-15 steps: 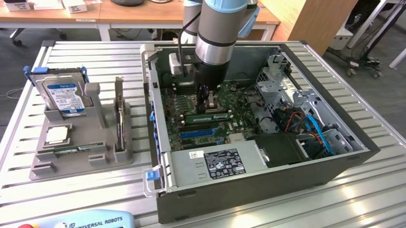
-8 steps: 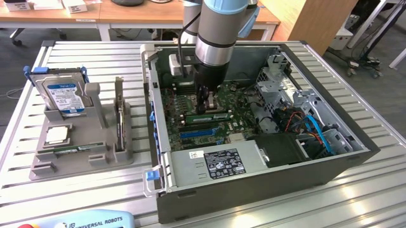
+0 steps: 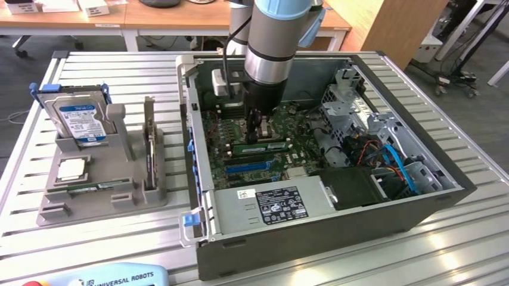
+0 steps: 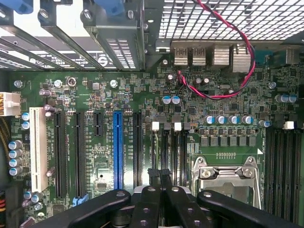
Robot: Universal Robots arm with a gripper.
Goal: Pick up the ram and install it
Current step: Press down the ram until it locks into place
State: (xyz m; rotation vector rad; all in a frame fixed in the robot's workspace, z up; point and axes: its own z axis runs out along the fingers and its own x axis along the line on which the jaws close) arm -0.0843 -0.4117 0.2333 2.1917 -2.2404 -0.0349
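Observation:
My gripper (image 3: 256, 132) reaches down into the open computer case (image 3: 318, 238), over the memory slots of the green motherboard (image 3: 298, 128). In the wrist view its black fingers (image 4: 151, 199) are shut together, and the gripper (image 4: 160, 174) holds nothing between them. The ram (image 4: 156, 147) stands edge-on in a slot just in front of the tips, as a thin pale line. In the exterior view the ram (image 3: 269, 145) lies as a long green stick in the board right below the gripper. I cannot tell whether the tips touch it.
The CPU socket (image 4: 227, 178) lies beside the slots, and a blue expansion slot (image 4: 118, 147) on the other side. Red-black wires (image 4: 223, 47) loop near the rear ports. On the exterior view's left a grey holder (image 3: 104, 196) carries a hard drive (image 3: 80, 119) and a silver processor (image 3: 71, 169).

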